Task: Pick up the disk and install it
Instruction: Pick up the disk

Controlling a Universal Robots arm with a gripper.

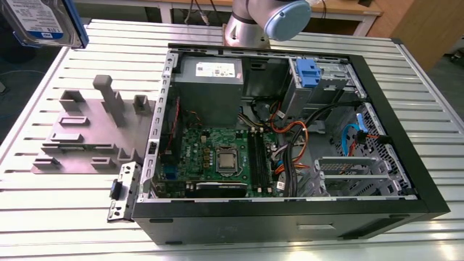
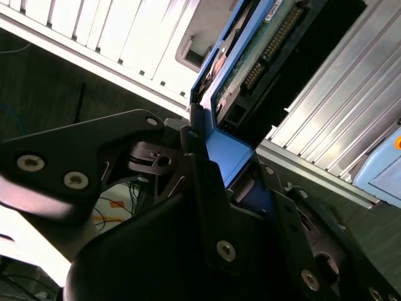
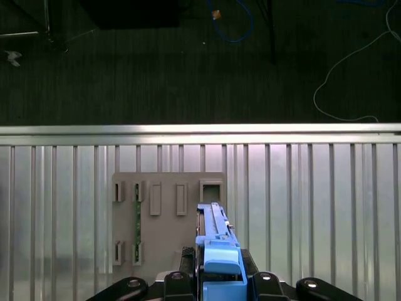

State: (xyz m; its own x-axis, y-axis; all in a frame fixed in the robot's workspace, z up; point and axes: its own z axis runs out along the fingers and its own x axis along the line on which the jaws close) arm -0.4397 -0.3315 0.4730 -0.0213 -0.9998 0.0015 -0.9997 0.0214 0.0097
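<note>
The claw (image 3: 220, 279) is clenched on the disk (image 3: 216, 241), its black fingers (image 2: 199, 172) pressed against either side of the blue carrier frame (image 2: 230, 157) that runs around the drive's edges. In the first wrist view the disk stands edge-on between the fingers and reaches out past their tips. The second wrist view shows its connector end and circuit-board face. The disk is held up in the air, touching nothing but the claw.

Below the claw lies a grey fixture plate (image 3: 166, 216) with upright blocks and slots. It rests on the ribbed aluminium bench (image 3: 313, 188). Past the bench's far edge is dark floor (image 3: 156, 63) with loose cables on it.

In the exterior view the open computer case (image 1: 406, 163) sits on the bench well apart from the claw's load, to the right of the fixture plate. A small blue latch (image 1: 308, 73) is in the case's upper bay. The arm (image 1: 264, 22) stands behind the case.
</note>
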